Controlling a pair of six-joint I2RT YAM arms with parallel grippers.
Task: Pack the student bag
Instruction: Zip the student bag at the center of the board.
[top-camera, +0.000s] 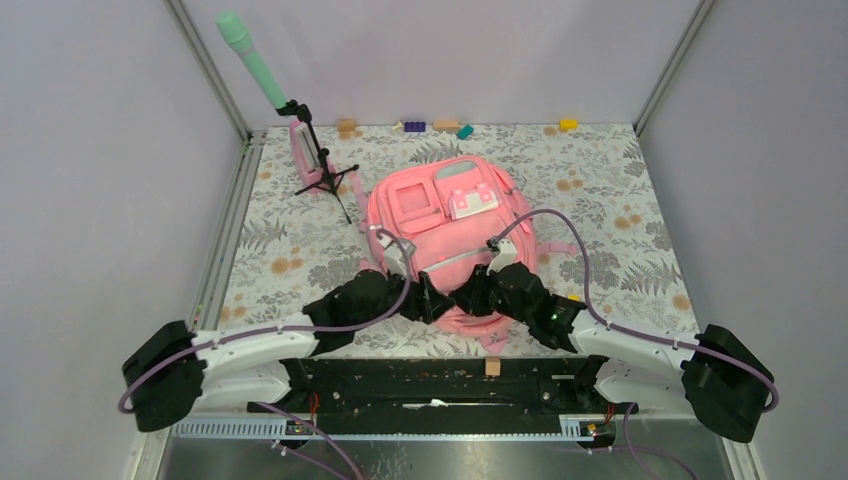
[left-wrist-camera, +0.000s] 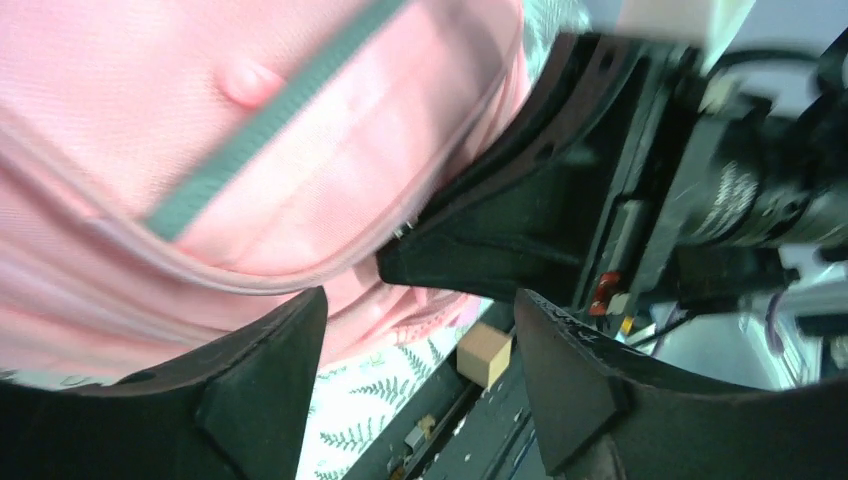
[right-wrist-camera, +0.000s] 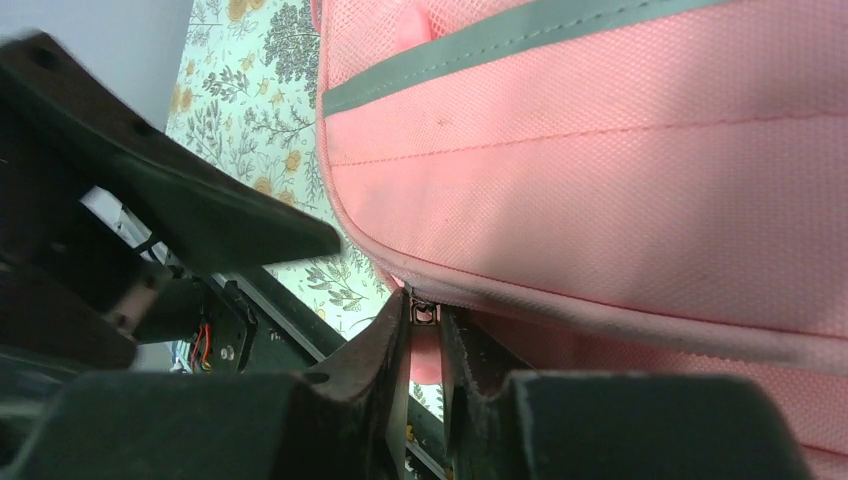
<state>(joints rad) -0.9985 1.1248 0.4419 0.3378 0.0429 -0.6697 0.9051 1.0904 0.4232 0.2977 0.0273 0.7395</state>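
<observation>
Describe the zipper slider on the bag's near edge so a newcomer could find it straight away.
Start at the pink student bag lying on the floral table and go to its edge nearest the arm bases. There the right gripper pinches a small metal zipper slider on the seam. It is the only metal piece on the pink fabric, below the grey strip.

Your left claw stands with its two black fingers spread wide, with nothing gripped between them. The soft pink fabric backpack fills the upper left, crossed by a diagonal grey strip. The black right claw meets the backpack's piped edge. Between your fingers lie the floral-patterned bench and a small tan wooden block.
</observation>
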